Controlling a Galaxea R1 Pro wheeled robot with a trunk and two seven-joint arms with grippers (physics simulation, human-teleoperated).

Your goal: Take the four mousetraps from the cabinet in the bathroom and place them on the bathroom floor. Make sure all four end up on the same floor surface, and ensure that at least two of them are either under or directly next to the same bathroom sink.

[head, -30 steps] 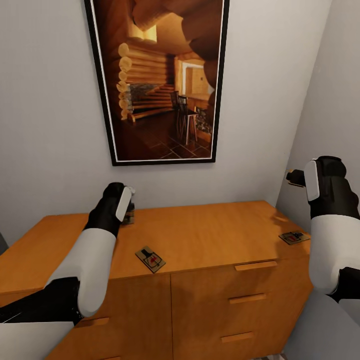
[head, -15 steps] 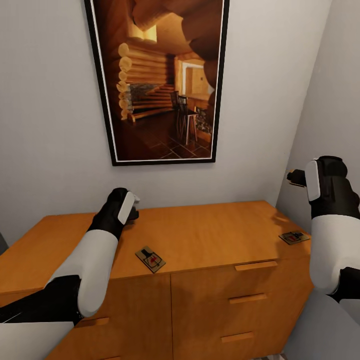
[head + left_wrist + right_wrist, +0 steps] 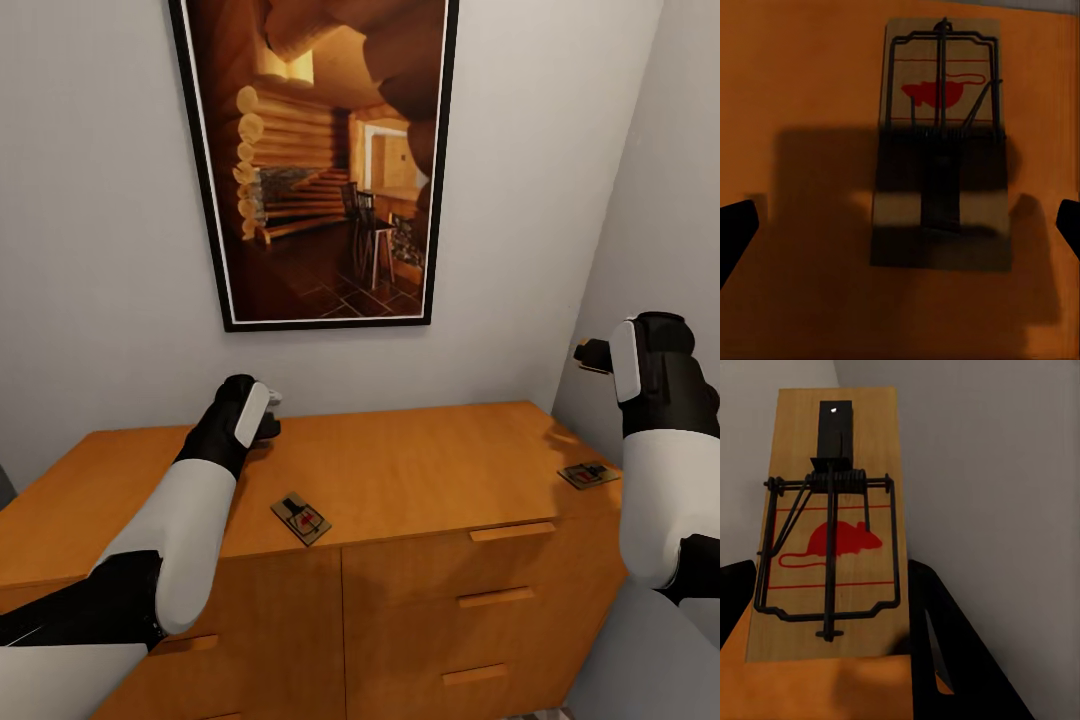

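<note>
— As the left gripper (image 3: 900, 225) hangs over the cabinet (image 3: 420, 460) top's far left, where is its mousetrap (image 3: 941, 142)?
— Flat on the wood, between widely parted fingertips, untouched.
— Right gripper (image 3: 832, 607)?
— Raised by the right wall, clamped on another mousetrap (image 3: 832, 517). Two more: near-centre (image 3: 301, 518), right edge (image 3: 587, 474).

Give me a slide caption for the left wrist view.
Open left tool poised over a mousetrap lying flat on the orange cabinet top.
</note>
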